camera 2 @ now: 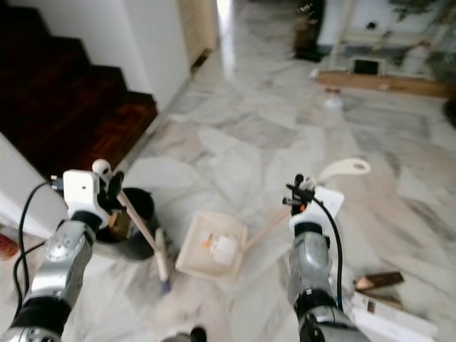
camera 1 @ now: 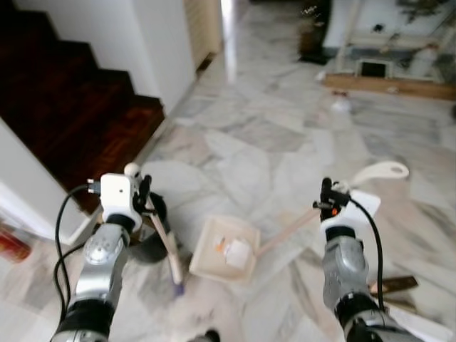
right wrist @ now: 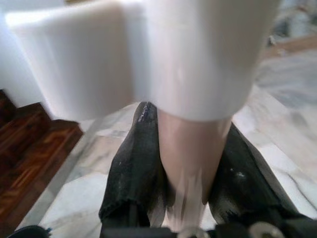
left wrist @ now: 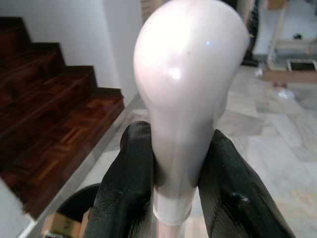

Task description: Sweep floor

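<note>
Farthest left I have the dark wooden stairs (camera 1: 78,107) climbing beside the white wall, and at their foot a black bin (camera 2: 132,224) standing on the marble floor (camera 1: 263,135). My left gripper (left wrist: 173,198) is up over that bin, its jaws clenched on the neck of the broom (camera 1: 165,242) just under the rounded white knob. The pale stick slants down from there toward the middle, and its head touches the floor just beside the near left corner of the dustpan (camera 1: 222,251).

The dustpan lies flat on the marble in the middle of my view, with a few scraps of white and orange litter (camera 1: 231,251) already in its tray. Its long handle runs up and right to my right gripper (right wrist: 190,198), whose jaws are clamped on the shaft below the flat white grip end.

Further right, a brown wrapper (camera 2: 377,280) and some white packaging (camera 2: 395,313) lie on the floor near my right arm.

To do this stroke well I'd hold the pan's lip pressed flat to the marble, then draw the broom head in short, low pulls toward the lip, so nothing slips underneath or flicks over the back wall.
</note>
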`<state>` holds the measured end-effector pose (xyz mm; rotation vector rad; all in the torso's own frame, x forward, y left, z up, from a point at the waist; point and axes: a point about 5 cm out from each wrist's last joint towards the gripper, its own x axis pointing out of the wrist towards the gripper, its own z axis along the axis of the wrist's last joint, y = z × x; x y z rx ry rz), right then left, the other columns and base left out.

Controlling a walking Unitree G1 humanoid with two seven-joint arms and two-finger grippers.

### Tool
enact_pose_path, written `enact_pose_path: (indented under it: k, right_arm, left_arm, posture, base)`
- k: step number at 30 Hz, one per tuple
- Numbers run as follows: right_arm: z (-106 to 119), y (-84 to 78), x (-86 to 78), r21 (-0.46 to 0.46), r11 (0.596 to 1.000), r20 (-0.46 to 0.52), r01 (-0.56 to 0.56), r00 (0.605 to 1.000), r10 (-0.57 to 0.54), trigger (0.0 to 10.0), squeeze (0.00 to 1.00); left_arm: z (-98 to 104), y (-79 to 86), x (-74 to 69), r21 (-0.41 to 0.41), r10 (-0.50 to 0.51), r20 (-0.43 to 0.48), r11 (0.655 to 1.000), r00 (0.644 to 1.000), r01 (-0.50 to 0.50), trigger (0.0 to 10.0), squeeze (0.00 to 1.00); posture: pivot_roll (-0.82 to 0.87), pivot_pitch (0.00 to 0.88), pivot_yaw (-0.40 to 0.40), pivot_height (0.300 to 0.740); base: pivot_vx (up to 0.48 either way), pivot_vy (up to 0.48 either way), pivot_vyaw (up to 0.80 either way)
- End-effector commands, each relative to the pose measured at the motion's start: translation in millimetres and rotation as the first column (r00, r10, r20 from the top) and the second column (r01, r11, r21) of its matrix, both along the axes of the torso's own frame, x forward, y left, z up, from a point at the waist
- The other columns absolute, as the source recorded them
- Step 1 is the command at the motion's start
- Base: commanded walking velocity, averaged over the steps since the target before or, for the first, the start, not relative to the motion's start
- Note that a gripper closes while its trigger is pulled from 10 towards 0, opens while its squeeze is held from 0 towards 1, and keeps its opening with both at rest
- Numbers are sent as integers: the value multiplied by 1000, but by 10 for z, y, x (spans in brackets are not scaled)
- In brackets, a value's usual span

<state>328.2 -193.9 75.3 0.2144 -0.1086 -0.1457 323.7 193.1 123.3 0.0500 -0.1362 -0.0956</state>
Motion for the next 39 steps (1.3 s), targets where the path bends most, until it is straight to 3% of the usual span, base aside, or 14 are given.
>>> enact_pose_path:
  k: [1,6,23,34,39]
  right_arm:
    - [95,63,61,2,1000,37,-20,999,20,10000,0]
    - [103,71,76,3,999,34,-32,999,31,10000,0]
    - [74,34,83,2,998,2,-55,998,55,10000,0]
    - [172,84,136,-29,995,38,-92,995,94,10000,0]
    - [194,62,145,-39,996,43,-85,995,87,10000,0]
  left_arm:
    - [107,95,2,14,24,48,1000,999,-25,10000,0]
    - [50,38,-27,-25,3,35,1000,999,-2,10000,0]
    - [-40,43,-181,-22,2,34,1000,999,-1,10000,0]
    - [-47,79,-158,-17,18,22,1000,1000,-18,10000,0]
    - [-28,89,-146,-12,26,23,1000,999,-26,10000,0]
  posture:
    - [55,2,47,740]
    - [54,0,42,740]
    - [68,0,24,740]
    - [65,0,25,740]
    - [68,0,24,740]
  base:
    - [0,0,800]
    - [0,0,793]
    - [0,0,0]
    - [0,0,0]
    - [0,0,638]
